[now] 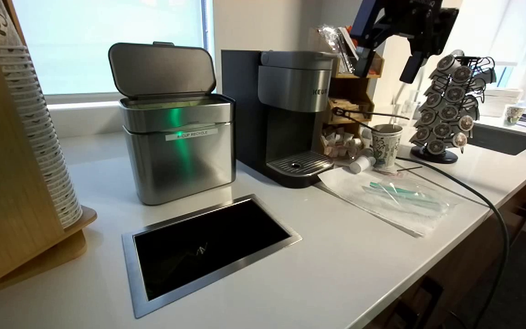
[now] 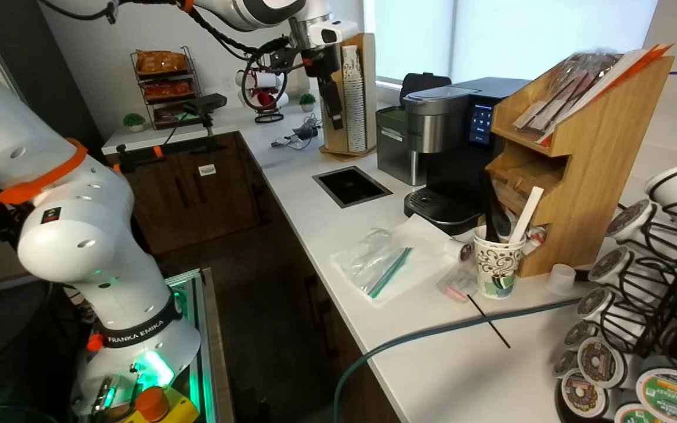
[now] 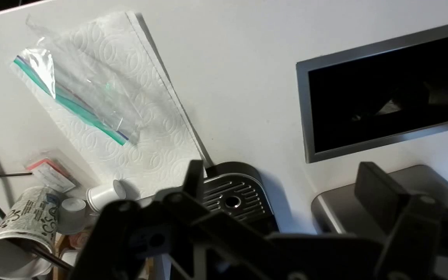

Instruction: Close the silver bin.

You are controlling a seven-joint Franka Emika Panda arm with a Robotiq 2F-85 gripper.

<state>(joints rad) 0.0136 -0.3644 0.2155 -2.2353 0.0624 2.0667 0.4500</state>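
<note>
Brushed-steel K-Cup recycle bin [image 1: 199,169] stands upright on the white countertop [image 1: 331,256], its dark grey hinged lid [image 1: 162,71] raised and tilted back toward the window [image 1: 112,27]. Green light [image 1: 183,151] glows on the bin's front, across a printed label [image 1: 191,134]. In both exterior views a Keurig coffee machine [image 1: 288,91] stands just to the bin's right, and to the left is a wooden cup dispenser [image 1: 9,151] holding a tall stack of paper cups [image 1: 46,137]. A rectangular steel-rimmed opening [image 1: 217,274] is set into the countertop on the bin's near side.

The black Robotiq gripper [image 1: 387,68] hangs above the countertop, apart from the bin, its fingers [image 3: 379,196] spread wide and released. In the wrist view one finger shows at the edge of the coffee machine's drip tray [image 3: 235,196], the other in front of the bin. The white Franka arm [image 2: 80,247] stands at left in an exterior view.

Right of the coffee machine, a paper cup [image 2: 498,267] beside a wooden organizer [image 2: 615,141] holds a black utensil [image 2: 496,214] and a white stick [image 2: 526,215]. Toward the countertop's open edge, a clear zip bag [image 3: 95,89] lies on a paper towel [image 3: 158,163]. Farther right stands a black carousel of coffee pods [image 1: 449,112].
</note>
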